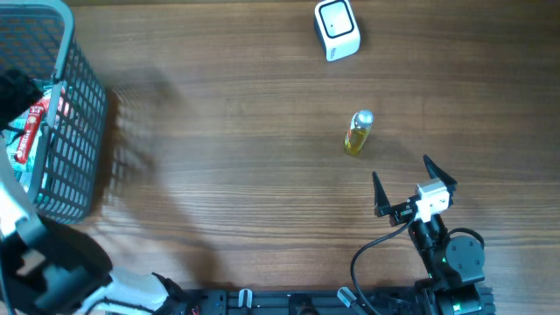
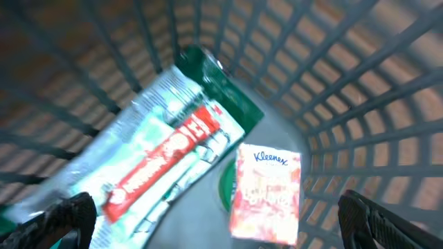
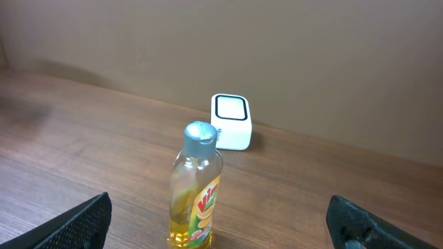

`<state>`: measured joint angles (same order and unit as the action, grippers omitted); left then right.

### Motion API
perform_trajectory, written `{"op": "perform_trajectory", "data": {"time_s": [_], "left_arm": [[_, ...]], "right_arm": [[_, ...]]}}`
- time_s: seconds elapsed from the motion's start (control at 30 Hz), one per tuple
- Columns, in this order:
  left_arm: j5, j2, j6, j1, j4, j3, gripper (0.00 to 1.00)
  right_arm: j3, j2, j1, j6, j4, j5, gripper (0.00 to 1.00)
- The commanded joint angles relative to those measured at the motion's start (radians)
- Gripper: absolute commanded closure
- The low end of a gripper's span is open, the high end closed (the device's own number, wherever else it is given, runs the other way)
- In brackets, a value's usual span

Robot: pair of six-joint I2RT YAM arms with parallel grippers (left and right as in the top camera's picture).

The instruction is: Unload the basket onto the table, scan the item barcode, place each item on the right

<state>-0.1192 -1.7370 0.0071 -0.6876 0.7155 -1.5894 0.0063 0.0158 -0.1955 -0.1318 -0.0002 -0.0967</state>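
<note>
- Yellow liquid fills about the lower half of the bottle (image 1: 358,133), a small clear one with a silvery cap. It stands upright on the wooden table (image 1: 219,131), near the scanner (image 1: 337,29) on the robot's side of it, apart from it.
- Scanner: a white rounded block with a dark-framed window on its top face. In the right wrist view it appears just behind the bottle's cap, so gripper, bottle and scanner lie roughly on one line.
- Right gripper (image 1: 401,168): jaws spread wide, holding nothing. It sits farther from the scanner than the bottle does and faces the bottle, without touching it.
- Left gripper (image 2: 218,211): jaws likewise wide apart and empty. It hangs well away from the scanner, over the grey mesh basket (image 1: 83,114).
- Basket contents, seen from the left wrist: a red-and-white boxed tube in clear wrap (image 2: 166,159), a Kleenex tissue pack (image 2: 266,194) and a green packet (image 2: 228,97) beneath them.
- Step in hand, as judged: the approach before the first grasp. Nothing has been lifted and no barcode has been shown to the scanner.
- Next move, as judged: the left gripper reaches into the basket and closes on an item there, while the right gripper stays still.
- No barcode shows on the label side facing the wrist camera. It probably sits on the far side of the bottle.
</note>
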Motion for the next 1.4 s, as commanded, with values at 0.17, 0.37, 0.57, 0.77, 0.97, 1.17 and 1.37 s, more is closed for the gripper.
{"op": "perform_trajectory", "data": {"time_s": [0.17, 0.37, 0.57, 0.77, 0.97, 1.17, 1.37], "left_arm": [[-0.124, -0.168, 0.155, 0.039, -0.008, 0.0, 0.0], [-0.045, -0.19, 0.145, 0.087, -0.026, 0.0, 0.0], [-0.044, -0.279, 0.143, 0.089, -0.03, 0.002, 0.0], [-0.048, -0.327, 0.143, 0.089, -0.057, 0.002, 0.3], [-0.047, -0.302, 0.143, 0.089, -0.057, -0.002, 0.6], [-0.04, -0.019, 0.143, 0.085, -0.084, -0.009, 0.62], [-0.056, 0.325, 0.034, 0.103, -0.125, -0.009, 0.63]], "right_arm": [[-0.001, -0.005, 0.001, 0.001, 0.005, 0.002, 0.0], [-0.001, -0.005, 0.001, 0.001, 0.005, 0.002, 0.0], [-0.001, -0.005, 0.001, 0.001, 0.005, 0.002, 0.0], [-0.001, -0.005, 0.001, 0.001, 0.005, 0.002, 0.0], [-0.001, -0.005, 0.001, 0.001, 0.005, 0.002, 0.0], [-0.001, -0.005, 0.001, 0.001, 0.005, 0.002, 0.0], [-0.001, -0.005, 0.001, 0.002, 0.005, 0.002, 0.0]]}}
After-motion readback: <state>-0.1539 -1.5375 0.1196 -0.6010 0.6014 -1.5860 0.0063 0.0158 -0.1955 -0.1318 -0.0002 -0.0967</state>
